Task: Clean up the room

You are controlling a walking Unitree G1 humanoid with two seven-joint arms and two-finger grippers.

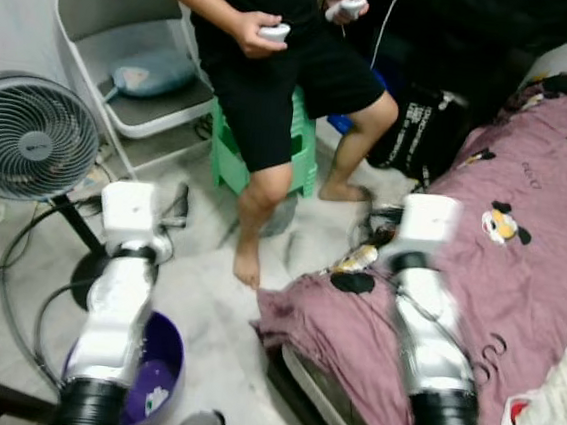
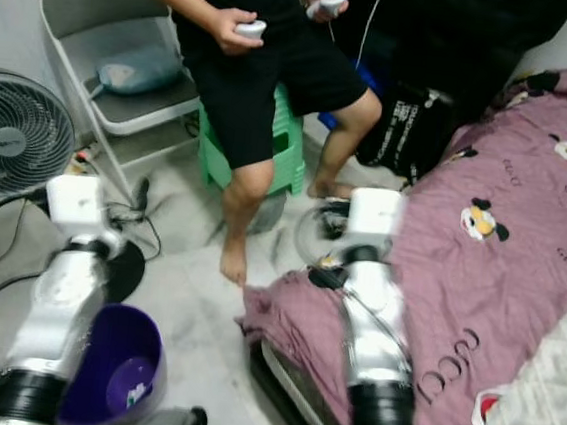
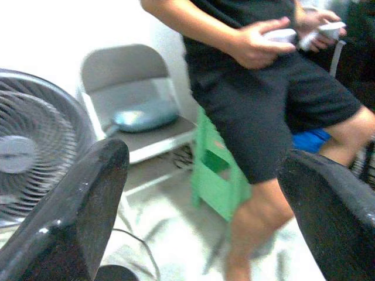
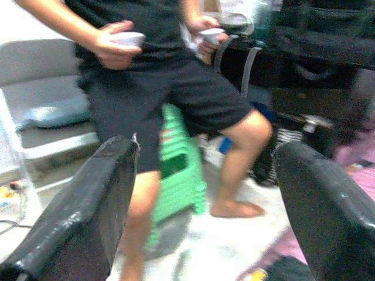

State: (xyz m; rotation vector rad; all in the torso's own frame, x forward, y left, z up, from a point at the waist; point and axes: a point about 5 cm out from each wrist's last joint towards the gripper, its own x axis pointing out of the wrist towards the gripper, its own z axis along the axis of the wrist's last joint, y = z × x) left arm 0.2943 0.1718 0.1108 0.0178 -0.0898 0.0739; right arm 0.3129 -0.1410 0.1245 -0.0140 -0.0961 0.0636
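left eye view is showing a round fan (image 1: 31,138) standing far left of the green stool (image 1: 304,159), with a grey folding chair (image 1: 116,26) carrying a blue cushion (image 1: 151,71) between them. left gripper (image 3: 205,199) is hovering with fingers spread wide, empty, short of the stool; a purple bin (image 1: 153,366) is sitting under that arm. a person (image 1: 278,61) is sitting on the stool, holding white controllers (image 1: 274,33). right gripper (image 4: 205,199) is gaping open, empty, right of the stool, above the pink blanket (image 1: 520,255) spilling off the bed onto the floor.
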